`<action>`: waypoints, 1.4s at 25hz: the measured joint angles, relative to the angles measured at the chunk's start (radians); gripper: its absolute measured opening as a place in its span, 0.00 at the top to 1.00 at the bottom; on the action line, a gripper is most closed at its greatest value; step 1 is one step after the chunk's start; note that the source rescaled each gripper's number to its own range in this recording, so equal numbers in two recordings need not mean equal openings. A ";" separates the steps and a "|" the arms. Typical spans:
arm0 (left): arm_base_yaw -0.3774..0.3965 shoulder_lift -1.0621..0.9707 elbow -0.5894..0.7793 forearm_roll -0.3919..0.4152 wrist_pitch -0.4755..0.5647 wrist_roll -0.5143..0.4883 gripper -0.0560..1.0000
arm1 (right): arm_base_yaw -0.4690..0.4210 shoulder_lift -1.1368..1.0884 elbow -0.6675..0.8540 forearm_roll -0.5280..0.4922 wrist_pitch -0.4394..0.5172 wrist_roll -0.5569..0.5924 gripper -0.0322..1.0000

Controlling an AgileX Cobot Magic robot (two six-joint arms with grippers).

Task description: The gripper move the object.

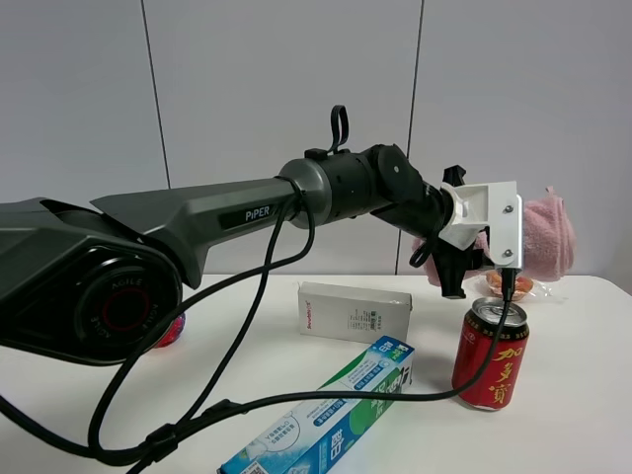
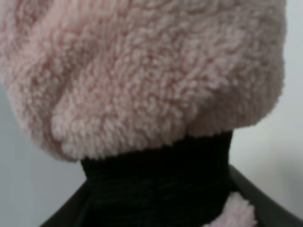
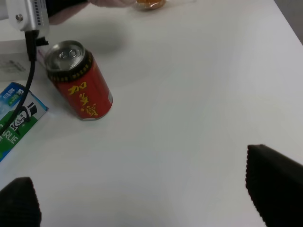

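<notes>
Left end effector (image 1: pixel 462 259) grips the pink rolled towel (image 1: pixel 549 233) aloft above the red drink can (image 1: pixel 491 355); set-down judged outstanding.

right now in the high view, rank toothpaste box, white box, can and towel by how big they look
1. toothpaste box
2. can and white box, about alike
3. towel, partly hidden, so unsure

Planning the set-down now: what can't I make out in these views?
Left wrist: the towel fills the frame, hiding the table.
Exterior high: white housing hides where the left gripper meets the towel.
Orange item: cut off by right wrist's edge; unidentifiable.
</notes>
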 joint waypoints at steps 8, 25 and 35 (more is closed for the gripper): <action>0.000 0.007 0.000 0.000 0.026 0.000 0.66 | 0.000 0.000 0.000 0.000 0.000 0.000 0.00; 0.000 0.004 0.000 0.000 0.009 -0.007 0.41 | 0.000 0.000 0.000 0.000 0.000 0.000 0.00; 0.043 -0.220 0.000 0.130 0.405 -0.306 0.41 | 0.000 0.000 0.000 0.000 0.000 0.000 0.00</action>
